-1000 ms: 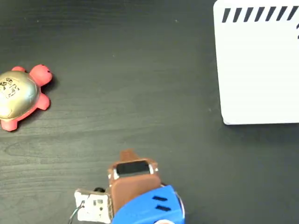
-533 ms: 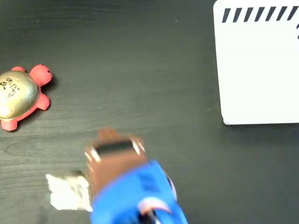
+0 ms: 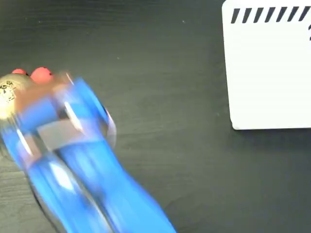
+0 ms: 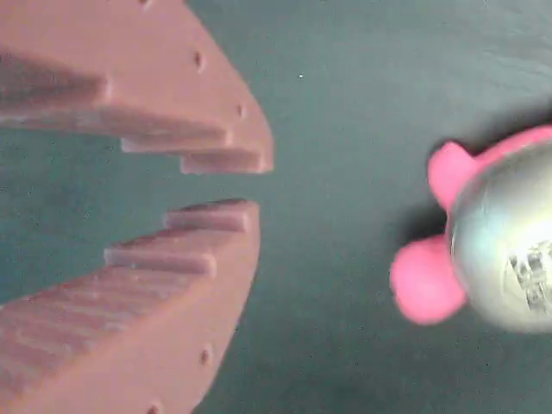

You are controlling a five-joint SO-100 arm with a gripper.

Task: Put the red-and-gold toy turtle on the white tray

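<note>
Turtle: the red-and-gold toy turtle (image 3: 12, 87) lies at the far-left edge of the dark table (image 3: 160, 73) in the fixed view – only part of its gold shell and two red bumps show, the rest hidden behind the arm.
Turtle, close up: in the wrist view it (image 4: 492, 246) sits at the right edge, pink-red limbs toward the gripper, shiny shell cut off by the frame.
Gripper: the gripper (image 4: 228, 185) has its brown toothed fingers (image 4: 172, 259) nearly together with a narrow gap at the tips – nothing between them, and bare table separates them from the turtle.
Arm: the blue arm (image 3: 77, 160) is a motion-blurred streak across the lower left of the fixed view, overlapping the turtle.
Tray: the white tray (image 3: 267, 73) lies at the upper right, black slanted stripes along its far edge, well apart from the turtle.
</note>
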